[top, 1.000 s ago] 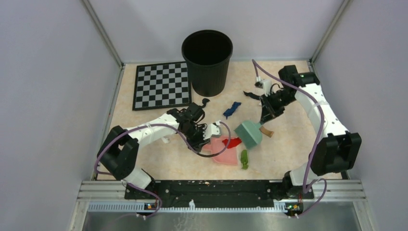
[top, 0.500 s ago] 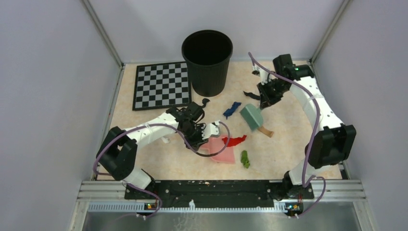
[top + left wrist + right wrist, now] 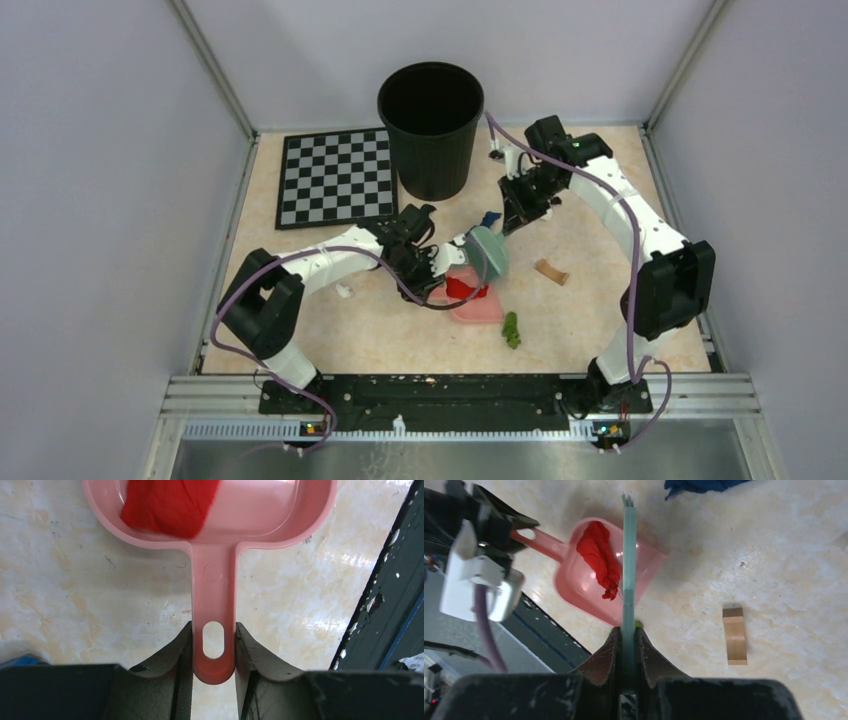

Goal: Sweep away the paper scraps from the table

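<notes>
My left gripper (image 3: 213,630) clamps handle of dustpan (image 3: 280,510), pan low on table (image 3: 590,320), mouth toward brush (image 3: 628,555) to catch sweepings. My right gripper (image 3: 626,636) pinches brush, edge over pan. Pan holds red scrap (image 3: 599,555). Blue scrap (image 3: 696,485), tan scrap (image 3: 735,635), green scrap (image 3: 511,329) loose on table. Bin (image 3: 431,130) interior dark, contents unclear.

red scrap (image 3: 598,560): lay crumpled inside pink dustpan (image 3: 574,587) | blue scrap (image 3: 489,217), tan scrap (image 3: 735,636), green scrap (image 3: 511,330): lay apart on peach marbled table (image 3: 600,320)

Pink dustpan (image 3: 212,595), red scrap (image 3: 170,505) (blue scrap (image 3: 696,485) too); grey-green brush (image 3: 488,252), peach marbled table (image 3: 75,595)
</notes>
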You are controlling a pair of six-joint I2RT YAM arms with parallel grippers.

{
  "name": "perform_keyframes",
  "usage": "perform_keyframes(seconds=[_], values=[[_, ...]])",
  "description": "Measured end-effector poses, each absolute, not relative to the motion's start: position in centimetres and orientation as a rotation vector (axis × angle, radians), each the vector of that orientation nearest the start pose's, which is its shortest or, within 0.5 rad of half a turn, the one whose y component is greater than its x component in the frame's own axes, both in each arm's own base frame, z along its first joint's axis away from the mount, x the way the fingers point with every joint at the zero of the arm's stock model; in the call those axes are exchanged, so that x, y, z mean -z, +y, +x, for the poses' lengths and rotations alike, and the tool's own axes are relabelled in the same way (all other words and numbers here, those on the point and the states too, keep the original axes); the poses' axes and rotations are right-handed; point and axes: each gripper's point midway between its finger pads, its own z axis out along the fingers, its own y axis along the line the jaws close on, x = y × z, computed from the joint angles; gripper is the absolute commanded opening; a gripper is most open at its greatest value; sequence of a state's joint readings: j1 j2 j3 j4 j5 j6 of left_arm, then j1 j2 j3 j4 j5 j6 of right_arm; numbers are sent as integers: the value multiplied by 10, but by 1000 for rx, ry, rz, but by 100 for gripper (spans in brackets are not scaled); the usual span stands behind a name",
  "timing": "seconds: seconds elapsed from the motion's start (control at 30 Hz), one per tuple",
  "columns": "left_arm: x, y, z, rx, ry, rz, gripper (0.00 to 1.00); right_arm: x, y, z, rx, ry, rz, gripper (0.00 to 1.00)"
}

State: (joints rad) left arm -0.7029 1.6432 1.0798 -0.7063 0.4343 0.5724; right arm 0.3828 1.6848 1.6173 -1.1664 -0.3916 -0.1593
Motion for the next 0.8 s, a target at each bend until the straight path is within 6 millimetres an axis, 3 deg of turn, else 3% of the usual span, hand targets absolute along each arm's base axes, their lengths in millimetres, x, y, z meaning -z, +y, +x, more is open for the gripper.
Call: perform_keyframes(seconds=[0.17,0.33,0.53,0.63,0.8], values=[[-52,-256,212,675,2191,1664,0,-197,192,293,-738,2639,-762,0],[-41,-254,208,684,2209,1640,0,-200,174,295,-778,2662,-689,0],[-49,-253,209,669,2155,1671,0,-220,153,293,-646,2581,-724,0],[-60,-246,205,651,2072,1711,0,-235,141,279,-565,2512,-758,0],[-77,-222,185,598,1906,1858,0,-238,117,256,-429,2497,-793,0]])
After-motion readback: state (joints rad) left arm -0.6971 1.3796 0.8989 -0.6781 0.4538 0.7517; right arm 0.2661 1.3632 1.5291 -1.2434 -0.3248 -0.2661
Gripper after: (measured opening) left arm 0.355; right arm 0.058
